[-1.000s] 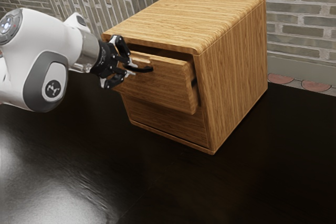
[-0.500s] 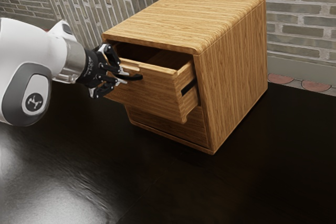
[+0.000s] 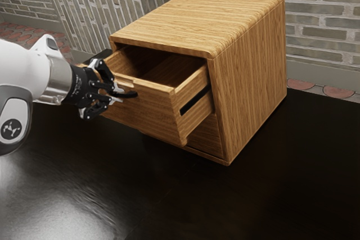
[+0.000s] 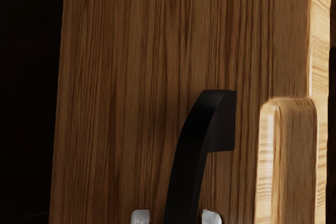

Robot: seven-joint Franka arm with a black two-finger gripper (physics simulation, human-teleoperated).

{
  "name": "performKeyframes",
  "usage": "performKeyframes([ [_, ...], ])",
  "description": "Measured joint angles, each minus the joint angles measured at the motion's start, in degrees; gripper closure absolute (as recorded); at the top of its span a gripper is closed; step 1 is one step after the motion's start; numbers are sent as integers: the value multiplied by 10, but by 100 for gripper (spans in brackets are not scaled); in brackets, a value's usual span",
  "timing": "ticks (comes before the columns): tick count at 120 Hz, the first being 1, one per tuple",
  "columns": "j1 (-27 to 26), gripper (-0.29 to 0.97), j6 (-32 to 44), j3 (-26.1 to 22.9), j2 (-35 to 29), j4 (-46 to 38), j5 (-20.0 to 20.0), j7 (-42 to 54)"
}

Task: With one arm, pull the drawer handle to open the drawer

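Your drawer handle is a black curved bar on the front of the upper drawer, and it sits right in the gripper. The 2 fingers close on it from 2 sides, so the hand is clamped on the handle. In the wrist view the same bar rises from between the 2 pale fingertips and bends away from the hand roughly along the grain of the drawer front.

Directly ahead of the hand, the drawer front stands well out from the cabinet. You can see down into the open box behind it, and its side panel runs back from the hand into the cabinet's opening. Below the hand and further back, the lower drawer lies set back in the cabinet's face.

Your arm enters from the exterior view's left. Its white forearm gives way to a metal wrist ring and then the black hand. The hand is nearly level, tipped a little down towards the drawer, with its fingers pointing straight at the drawer front. It hangs above the dark, glossy table without touching it. The cabinet rests on that table, and a brick wall stands beyond it, far from the hand.
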Motion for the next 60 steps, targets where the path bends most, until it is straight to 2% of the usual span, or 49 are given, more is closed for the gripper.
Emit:
performKeyframes([
  [60,16,76,-15,-1,-64,-45,0,0],
])
